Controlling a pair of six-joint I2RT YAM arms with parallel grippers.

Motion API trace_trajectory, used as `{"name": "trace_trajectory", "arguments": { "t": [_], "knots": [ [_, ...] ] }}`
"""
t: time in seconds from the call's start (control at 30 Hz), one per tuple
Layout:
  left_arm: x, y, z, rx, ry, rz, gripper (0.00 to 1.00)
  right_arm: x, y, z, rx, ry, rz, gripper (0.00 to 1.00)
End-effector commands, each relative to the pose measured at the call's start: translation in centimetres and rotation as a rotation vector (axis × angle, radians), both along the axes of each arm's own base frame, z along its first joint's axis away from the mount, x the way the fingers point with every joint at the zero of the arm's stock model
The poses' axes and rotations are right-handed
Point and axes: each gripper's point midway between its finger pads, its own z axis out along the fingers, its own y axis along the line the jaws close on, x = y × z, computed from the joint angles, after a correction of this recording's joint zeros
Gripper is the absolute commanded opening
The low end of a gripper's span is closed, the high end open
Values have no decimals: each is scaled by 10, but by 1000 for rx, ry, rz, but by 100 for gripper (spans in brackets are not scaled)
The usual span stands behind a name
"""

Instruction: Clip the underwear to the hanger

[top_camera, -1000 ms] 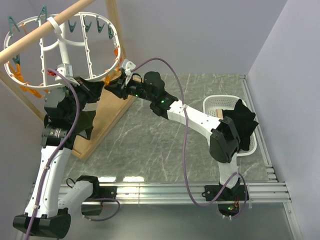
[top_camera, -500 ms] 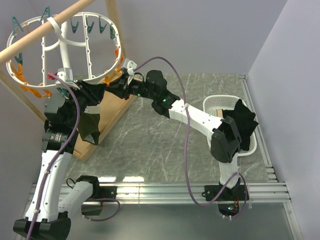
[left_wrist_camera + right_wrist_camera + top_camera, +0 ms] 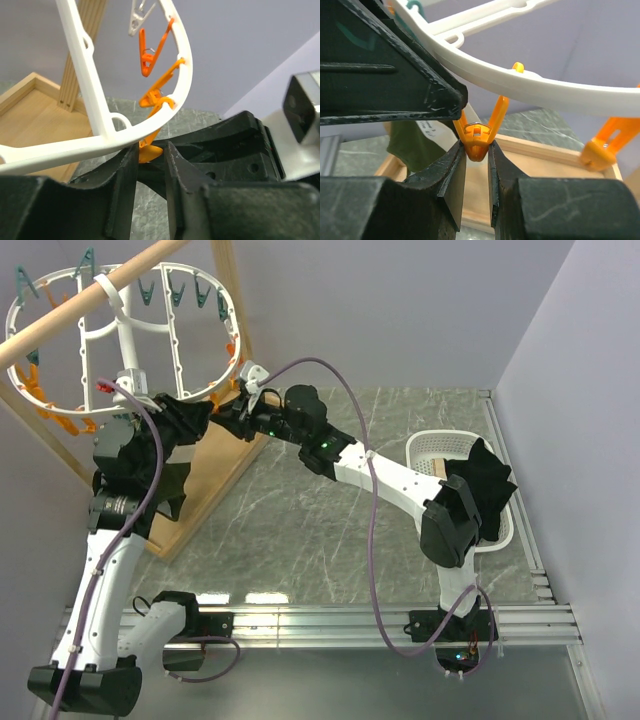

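Olive underwear (image 3: 412, 145) dangles beneath the white oval hanger (image 3: 545, 87).

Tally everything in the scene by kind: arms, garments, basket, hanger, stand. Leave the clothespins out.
Robot arms: 2, left arm, right arm
Garments: 2, underwear, black garment
Laundry basket: 1
Hanger: 1
Wooden stand: 1
Total: 7
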Motion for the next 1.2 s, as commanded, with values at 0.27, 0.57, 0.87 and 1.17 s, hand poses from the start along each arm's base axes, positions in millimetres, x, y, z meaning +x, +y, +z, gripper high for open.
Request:
{"name": "trace_trajectory", "arguments": {
  "t": [0.27, 0.57, 0.87, 1.17],
  "knots": [
    [9, 10, 13, -22, 5, 75, 24, -6, -11, 53, 28, -105, -183, 0],
    [11, 6, 4, -13, 50, 56, 0, -12, -9, 56, 31, -105, -171, 0],
    [-18, -6, 24, 4, -17, -35, 0, -37, -8, 62, 51, -96, -37, 34],
    [-31, -12, 26, 23, -26, -86, 0, -26, -31, 59, 51, -20, 161, 57]
  ]
}}
